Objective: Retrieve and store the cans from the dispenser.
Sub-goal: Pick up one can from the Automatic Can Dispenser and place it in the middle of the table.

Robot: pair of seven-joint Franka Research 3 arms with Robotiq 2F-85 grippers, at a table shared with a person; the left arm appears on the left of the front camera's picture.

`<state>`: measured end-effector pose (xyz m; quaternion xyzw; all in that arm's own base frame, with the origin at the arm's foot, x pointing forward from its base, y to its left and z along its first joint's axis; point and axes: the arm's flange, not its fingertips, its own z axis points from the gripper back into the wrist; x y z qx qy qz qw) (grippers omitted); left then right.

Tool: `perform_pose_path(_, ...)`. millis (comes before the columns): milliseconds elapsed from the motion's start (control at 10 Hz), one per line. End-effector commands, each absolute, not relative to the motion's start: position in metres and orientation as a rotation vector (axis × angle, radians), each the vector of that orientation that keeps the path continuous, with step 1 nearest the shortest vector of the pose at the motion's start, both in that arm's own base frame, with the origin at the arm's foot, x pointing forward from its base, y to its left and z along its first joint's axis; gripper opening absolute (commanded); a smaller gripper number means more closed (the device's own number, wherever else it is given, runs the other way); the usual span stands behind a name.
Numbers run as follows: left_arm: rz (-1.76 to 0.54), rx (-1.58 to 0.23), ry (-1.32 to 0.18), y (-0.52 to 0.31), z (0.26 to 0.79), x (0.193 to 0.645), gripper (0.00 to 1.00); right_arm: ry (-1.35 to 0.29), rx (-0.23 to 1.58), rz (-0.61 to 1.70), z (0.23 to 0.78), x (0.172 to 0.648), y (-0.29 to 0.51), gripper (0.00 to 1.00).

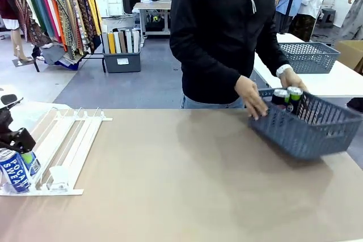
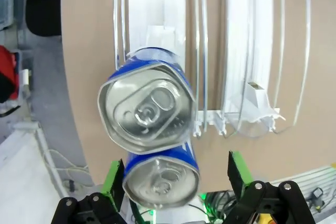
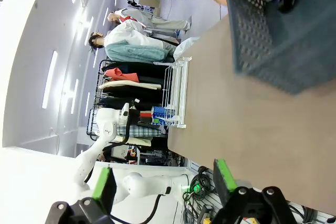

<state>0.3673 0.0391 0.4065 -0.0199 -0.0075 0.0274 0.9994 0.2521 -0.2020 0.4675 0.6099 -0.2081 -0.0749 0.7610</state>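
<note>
Two blue cans point(image 1: 16, 169) stood at the dispenser's point(image 1: 71, 140) low end, lower left of the front view. The left gripper point(image 2: 176, 182) had its fingers apart, flanking the nearer can. The right gripper point(image 3: 164, 182) was spread wide, empty. At right, a person's hand point(image 1: 250, 97) gripped a grey basket point(image 1: 317, 134) holding dark cans point(image 1: 281, 96).

My left pincer point(image 2: 175, 182) comes up from the bottom of its frame and looks straight down. Its two green pads point(image 2: 113, 181) stand wide apart. My right pincer point(image 3: 163, 182) sits low in its own frame, spread wide too. My white left arm point(image 3: 107, 129) bends at the lower left there.
</note>
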Motion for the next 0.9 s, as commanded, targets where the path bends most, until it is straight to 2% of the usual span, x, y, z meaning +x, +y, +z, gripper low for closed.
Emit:
perform_pose_path(0,0.093,0.007,-0.035,0.035,0.3677,0.3217,1.0,-0.467,1.338,-0.156,0.4696,0.2526,-0.203,1.0)
perform_pose_path(400,0.095,0.008,-0.034,0.0352,0.3675,0.3243,1.0,-0.467,1.338,-0.156,0.4696,0.2526,-0.203,1.0)
perform_pose_path(500,0.098,0.012,-0.029,0.0361,0.3679,0.3235,0.4,-0.467,1.338,-0.156,0.4696,0.2526,-0.203,1.0)
perform_pose_path(600,0.1,0.015,-0.024,0.0362,0.3679,0.3231,0.0,-0.467,1.338,-0.156,0.4696,0.2526,-0.203,1.0)
perform_pose_path(800,0.106,0.017,-0.026,0.0376,0.3694,0.3234,0.0,-0.467,1.338,-0.156,0.4696,0.2526,-0.203,1.0)
